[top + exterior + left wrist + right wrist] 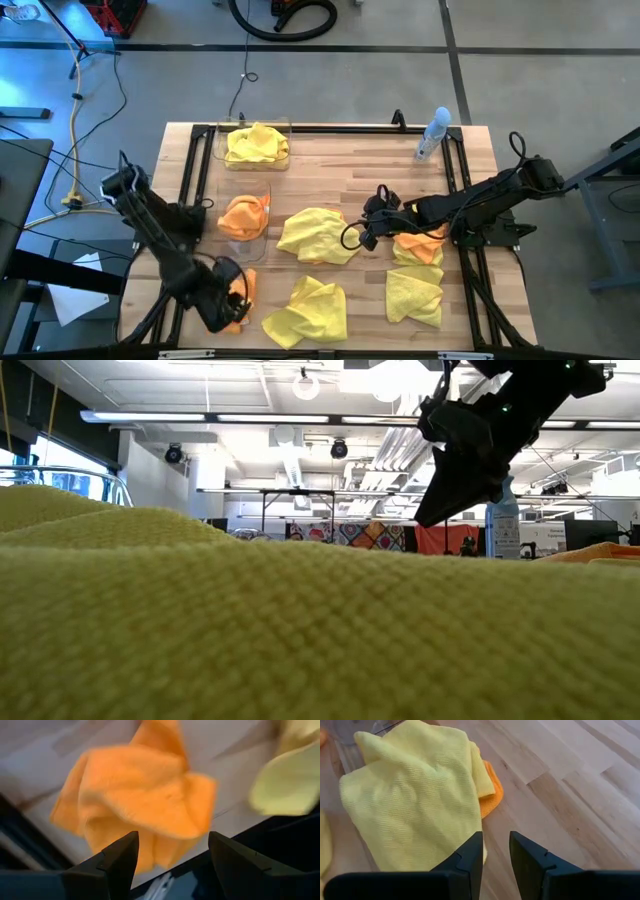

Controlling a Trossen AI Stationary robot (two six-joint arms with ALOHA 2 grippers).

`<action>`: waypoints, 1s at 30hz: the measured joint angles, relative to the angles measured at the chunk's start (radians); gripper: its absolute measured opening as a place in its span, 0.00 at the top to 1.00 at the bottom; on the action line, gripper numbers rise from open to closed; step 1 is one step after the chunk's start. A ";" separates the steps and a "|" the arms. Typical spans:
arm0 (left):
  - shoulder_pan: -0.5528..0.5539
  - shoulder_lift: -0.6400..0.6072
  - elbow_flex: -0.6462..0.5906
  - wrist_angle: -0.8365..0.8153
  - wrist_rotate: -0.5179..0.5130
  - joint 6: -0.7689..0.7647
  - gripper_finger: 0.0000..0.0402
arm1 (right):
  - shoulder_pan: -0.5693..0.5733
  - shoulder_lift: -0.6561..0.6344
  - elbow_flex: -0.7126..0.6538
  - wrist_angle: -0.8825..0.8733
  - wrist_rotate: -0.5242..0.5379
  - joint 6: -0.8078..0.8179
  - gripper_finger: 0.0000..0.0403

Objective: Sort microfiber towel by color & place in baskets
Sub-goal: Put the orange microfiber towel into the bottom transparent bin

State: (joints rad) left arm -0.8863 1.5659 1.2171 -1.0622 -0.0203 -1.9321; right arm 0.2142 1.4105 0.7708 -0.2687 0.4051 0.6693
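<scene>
Over on the left, the left gripper [232, 300] hangs low at the near-left corner of the table [340, 170], fingers [120, 857] spread wide with nothing between them, right above a crumpled orange towel [137, 802] lying by the table's edge. Just beyond it, a clear basket [262, 240] holds another orange towel [243, 215], and farther back a second clear basket [285, 160] has a yellow towel [256, 145] bundled inside (colours kept apart so far). Moving to the middle, a yellow towel [316, 235] sprawls loose on the wood, with another yellow towel [308, 310] nearer the front edge. The right gripper [368, 228] hovers just beside that middle towel, its fingers [470, 852] drawn in to a narrow gap and gripping nothing. Under the right arm sits an orange towel [418, 245], touching a yellow towel [415, 295] in front of it. At the far right corner stands a slim spray bottle [432, 135].
</scene>
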 joint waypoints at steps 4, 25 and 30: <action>-0.014 0.061 0.000 0.000 0.014 0.016 0.43 | 0.016 0.000 0.000 0.000 -0.003 0.004 0.78; -0.031 0.131 -0.005 -0.008 -0.079 0.732 0.43 | 0.000 0.000 0.000 0.004 0.011 -0.096 0.78; -0.032 0.131 -0.005 -0.009 -0.081 0.825 0.43 | 0.000 0.000 0.000 0.004 0.012 -0.113 0.78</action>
State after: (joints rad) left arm -0.9180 1.6970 1.2121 -1.0716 -0.1018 -1.1069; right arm 0.2138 1.4105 0.7708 -0.2649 0.4168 0.5568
